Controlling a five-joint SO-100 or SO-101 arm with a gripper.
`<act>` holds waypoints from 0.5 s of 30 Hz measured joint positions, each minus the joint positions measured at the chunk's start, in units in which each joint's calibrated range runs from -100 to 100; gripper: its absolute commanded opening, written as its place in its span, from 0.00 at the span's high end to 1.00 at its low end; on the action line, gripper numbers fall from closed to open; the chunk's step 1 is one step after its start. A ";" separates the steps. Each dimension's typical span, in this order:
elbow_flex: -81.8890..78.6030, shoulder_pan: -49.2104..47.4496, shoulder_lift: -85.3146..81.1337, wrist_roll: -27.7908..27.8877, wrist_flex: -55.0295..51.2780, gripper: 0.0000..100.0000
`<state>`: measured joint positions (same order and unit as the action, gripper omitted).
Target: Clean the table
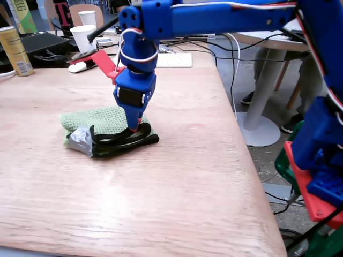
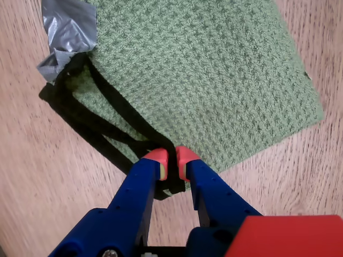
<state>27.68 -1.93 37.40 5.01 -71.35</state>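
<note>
Jaws [image 2: 171,160] pinch one black strap [image 2: 115,126] on one green cloth [image 2: 214,80] atop the table [image 1: 177,182].

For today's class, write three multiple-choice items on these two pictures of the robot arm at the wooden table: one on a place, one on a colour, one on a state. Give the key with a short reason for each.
1. Where does the green woven cloth lie?
A. on the light-brown wooden table
B. on the floor
C. on the white keyboard

2. What colour are the tips of the blue gripper?
A. yellow
B. red
C. white

3. What is the gripper doing?
A. hanging open above bare wood
B. shut on the black strap
C. holding the white paper cup

Key:
1 A, the fixed view shows the cloth flat on the tabletop.
2 B, the wrist view shows red tips.
3 B, the wrist view shows the strap pinched between the tips.
</note>
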 measured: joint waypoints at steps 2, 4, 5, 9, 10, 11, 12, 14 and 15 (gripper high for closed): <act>-3.61 0.00 -1.82 0.24 0.00 0.99; -8.48 -0.66 -4.24 0.24 0.08 0.99; -11.45 -1.03 -6.05 0.24 0.08 0.99; -26.87 -4.98 -14.79 -0.44 2.98 0.99; -30.84 -5.92 -17.47 -0.49 5.13 0.99; -36.16 -6.39 -20.93 -0.49 7.37 0.99; -41.03 -6.86 -23.78 -0.49 9.03 0.99; -49.86 -9.86 -29.92 -0.49 11.59 0.99; -53.47 -11.55 -32.77 -0.59 11.68 0.99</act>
<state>-25.79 -13.48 4.63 4.42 -59.67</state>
